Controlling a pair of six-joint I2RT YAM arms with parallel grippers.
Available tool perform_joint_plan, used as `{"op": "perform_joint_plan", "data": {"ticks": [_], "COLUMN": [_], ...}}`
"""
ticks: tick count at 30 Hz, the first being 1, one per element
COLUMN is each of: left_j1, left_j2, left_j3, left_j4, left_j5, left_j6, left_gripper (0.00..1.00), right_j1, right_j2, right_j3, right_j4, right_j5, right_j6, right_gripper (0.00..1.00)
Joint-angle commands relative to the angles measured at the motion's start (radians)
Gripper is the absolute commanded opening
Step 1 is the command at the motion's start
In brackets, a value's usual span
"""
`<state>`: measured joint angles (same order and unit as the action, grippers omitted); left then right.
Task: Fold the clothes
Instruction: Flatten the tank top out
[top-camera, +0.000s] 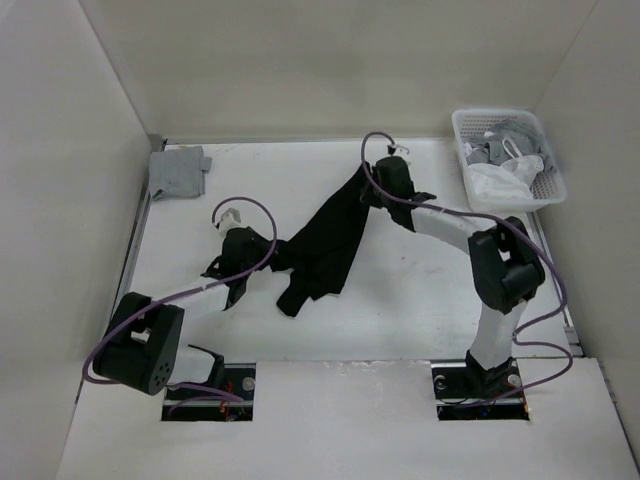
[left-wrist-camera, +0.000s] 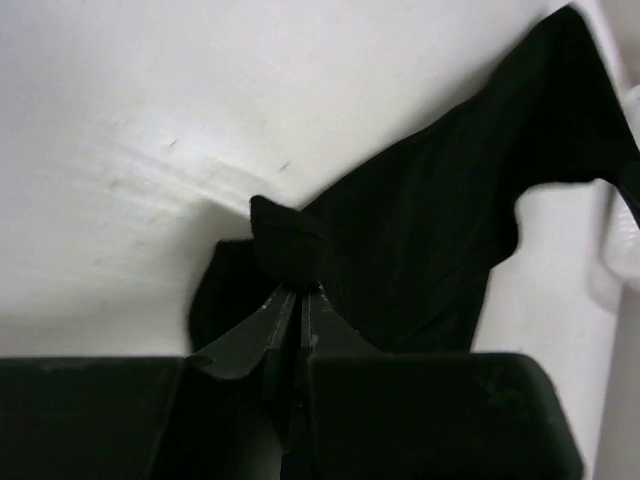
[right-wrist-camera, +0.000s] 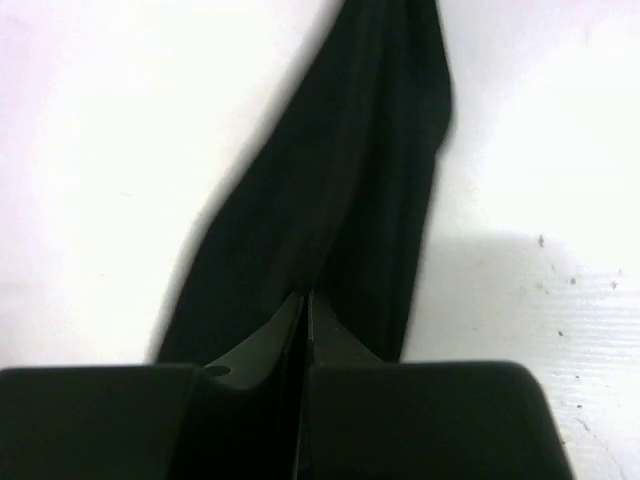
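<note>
A: Black soft short-sleeved fabric garment (top-camera: 325, 245) is strung, bunched, across the centre of the top view; nothing is folded yet, I judge.

B: Agreed; the left gripper (left-wrist-camera: 298, 296) is pinched tight on one corner, centre-left; the right gripper (right-wrist-camera: 305, 300) clamps the upper end; spreading flat and every fold remain; no brand, label or writing is readable anywhere.

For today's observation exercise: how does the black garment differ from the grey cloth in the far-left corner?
The black garment is dark, larger and strung out, pinched by the left gripper and right gripper; the grey cloth is pale, smaller, folded flat, untouched. Both are soft fabric.
</note>
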<state>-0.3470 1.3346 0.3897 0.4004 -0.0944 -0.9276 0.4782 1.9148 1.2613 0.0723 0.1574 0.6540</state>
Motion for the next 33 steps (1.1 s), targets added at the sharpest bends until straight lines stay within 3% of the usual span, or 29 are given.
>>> {"op": "perform_joint_plan", "data": {"ticks": [1, 8, 12, 16, 21, 24, 26, 29, 33], "left_j1": [0.010, 0.108, 0.145, 0.158, 0.109, 0.101, 0.134, 0.185, 0.216], "left_j2": [-0.060, 0.032, -0.044, -0.210, -0.480, -0.647, -0.795, -0.993, -1.007], "left_j3": [0.157, 0.663, 0.869, 0.787, 0.303, -0.005, -0.115, -0.149, -0.143], "left_j4": [0.068, 0.045, -0.005, 0.011, 0.092, 0.060, -0.076, -0.358, -0.576], "left_j5": [-0.024, -0.028, -0.022, -0.063, -0.184, -0.217, -0.179, -0.133, -0.131], "left_j6": [-0.023, -0.060, 0.002, 0.056, 0.038, -0.019, -0.022, 0.007, 0.022], "left_gripper": [0.00, 0.00, 0.00, 0.02, 0.09, 0.26, 0.34, 0.34, 0.34], "right_j1": [-0.023, -0.094, -0.079, -0.014, 0.099, 0.176, 0.229, 0.305, 0.334], "right_j2": [-0.160, -0.213, -0.367, -0.622, -0.945, -1.036, -1.063, -1.144, -1.252], "right_j3": [0.102, 0.639, 0.702, 0.410, -0.241, -0.568, -0.733, -0.908, -0.999], "right_j4": [0.072, -0.150, -0.155, -0.034, 0.122, 0.162, 0.158, 0.104, -0.017], "right_j5": [-0.005, -0.107, -0.099, -0.113, -0.079, -0.039, -0.013, 0.043, 0.079], "right_j6": [-0.071, -0.146, -0.224, -0.238, -0.118, 0.001, 0.065, 0.156, 0.216], "right_gripper": [0.04, 0.03, 0.04, 0.05, 0.05, 0.05, 0.04, 0.04, 0.04]}}
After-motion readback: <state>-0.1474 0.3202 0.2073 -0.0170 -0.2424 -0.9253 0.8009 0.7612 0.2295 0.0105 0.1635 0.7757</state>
